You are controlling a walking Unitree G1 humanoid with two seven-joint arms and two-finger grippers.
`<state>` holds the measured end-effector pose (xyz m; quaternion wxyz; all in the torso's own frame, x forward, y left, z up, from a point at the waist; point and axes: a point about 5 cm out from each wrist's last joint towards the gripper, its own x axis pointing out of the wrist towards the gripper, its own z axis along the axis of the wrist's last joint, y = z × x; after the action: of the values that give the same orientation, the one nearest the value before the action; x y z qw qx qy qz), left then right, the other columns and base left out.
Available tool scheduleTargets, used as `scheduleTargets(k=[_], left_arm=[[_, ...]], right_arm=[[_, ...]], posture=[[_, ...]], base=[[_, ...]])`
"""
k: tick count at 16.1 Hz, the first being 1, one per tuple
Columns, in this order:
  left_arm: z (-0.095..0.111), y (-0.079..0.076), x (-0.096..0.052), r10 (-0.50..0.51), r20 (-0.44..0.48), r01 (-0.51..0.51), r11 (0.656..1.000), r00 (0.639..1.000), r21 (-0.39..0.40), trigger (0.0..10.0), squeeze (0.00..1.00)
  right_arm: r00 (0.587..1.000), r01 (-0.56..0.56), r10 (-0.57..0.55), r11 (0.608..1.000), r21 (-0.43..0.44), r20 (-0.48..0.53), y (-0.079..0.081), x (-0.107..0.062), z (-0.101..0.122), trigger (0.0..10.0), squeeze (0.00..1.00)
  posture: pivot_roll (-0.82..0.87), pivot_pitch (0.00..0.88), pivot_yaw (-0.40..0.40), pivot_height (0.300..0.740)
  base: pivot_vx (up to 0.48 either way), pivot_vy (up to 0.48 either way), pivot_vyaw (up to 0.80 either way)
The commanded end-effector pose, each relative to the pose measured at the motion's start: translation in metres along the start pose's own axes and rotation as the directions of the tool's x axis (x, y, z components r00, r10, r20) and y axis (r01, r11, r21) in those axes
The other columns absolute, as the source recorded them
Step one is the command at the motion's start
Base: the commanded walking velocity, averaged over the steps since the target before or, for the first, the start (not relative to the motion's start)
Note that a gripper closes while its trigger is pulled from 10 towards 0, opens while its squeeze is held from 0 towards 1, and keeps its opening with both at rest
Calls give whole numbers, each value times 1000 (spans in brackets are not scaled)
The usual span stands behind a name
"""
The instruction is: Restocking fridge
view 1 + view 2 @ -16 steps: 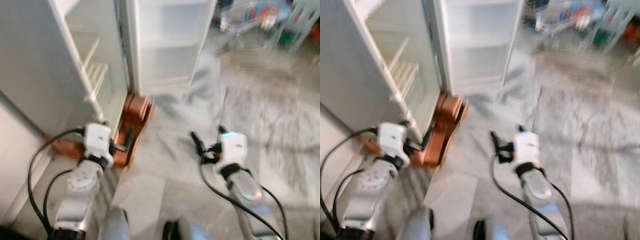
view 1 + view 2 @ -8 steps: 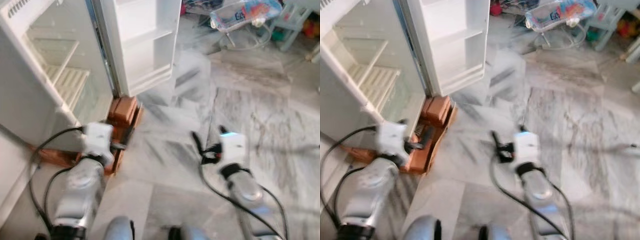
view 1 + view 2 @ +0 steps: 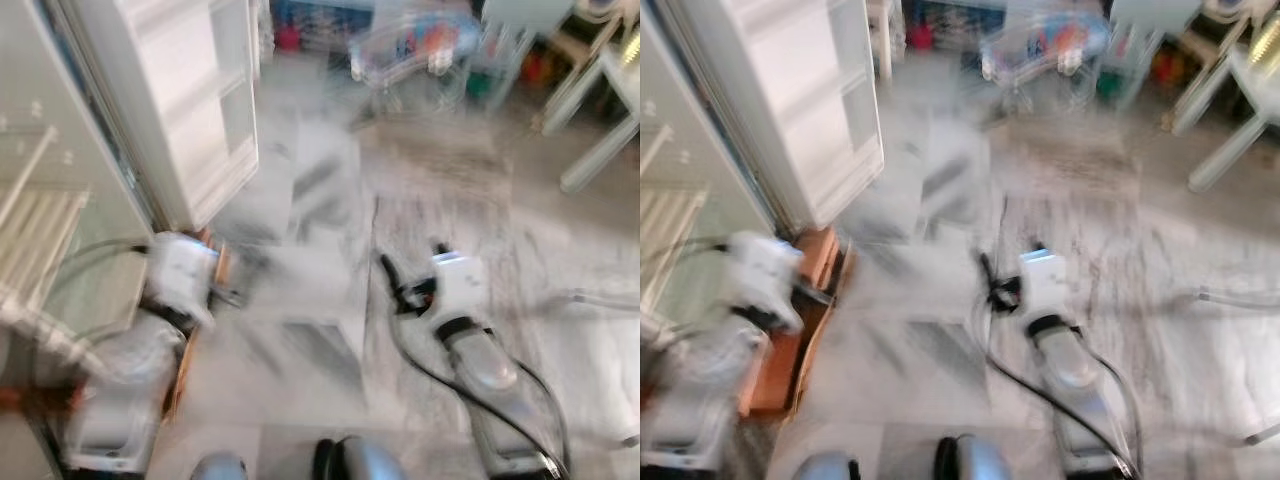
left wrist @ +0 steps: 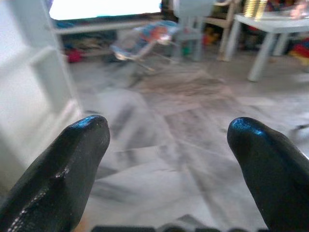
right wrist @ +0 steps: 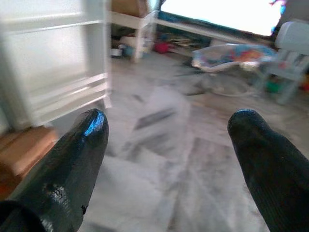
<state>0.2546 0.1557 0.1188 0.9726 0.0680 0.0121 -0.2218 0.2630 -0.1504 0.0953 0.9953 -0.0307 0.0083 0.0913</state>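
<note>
Both grippers spread wide, nothing between the fingers. Left gripper and right gripper both over bare marble floor, touching nothing. Fridge at left edge of head frame, door swung open, upper left. Brick-coloured blocks under the fridge, lower left. One baby bouncer top centre, one white table upper right. Head views blurred.

Left gripper jaws spread wide, marble floor, white table
</note>
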Motion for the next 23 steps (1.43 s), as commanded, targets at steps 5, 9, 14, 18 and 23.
scheduleTargets(k=[5,9,14,18,23], left_arm=[[-19,7,4,220,-13,-220,975,976,-12,10000,0],[-20,16,0,254,-21,-254,966,967,-43,10000,0],[-32,13,-4,309,-56,-312,950,949,-37,10000,0],[-41,28,-13,345,-93,-347,938,934,-4,10000,0],[-48,36,-28,424,-82,-424,906,902,12,10000,0]], right_arm=[[1000,-25,25,999,22,15,10,7,-1,10000,0],[998,-36,36,999,13,46,12,17,7,10000,0],[999,13,-14,1000,28,33,8,5,-4,10000,0],[994,85,-86,996,28,67,-7,3,2,10000,0],[980,177,-178,984,19,88,-23,-6,8,10000,0]], posture=[[90,151,-93,740],[100,160,-83,740],[86,140,-60,740],[105,70,-35,740],[103,6,-26,740]], base=[[394,-221,-480],[379,-291,-800],[374,-296,-348],[65,-62,0],[0,0,0]])
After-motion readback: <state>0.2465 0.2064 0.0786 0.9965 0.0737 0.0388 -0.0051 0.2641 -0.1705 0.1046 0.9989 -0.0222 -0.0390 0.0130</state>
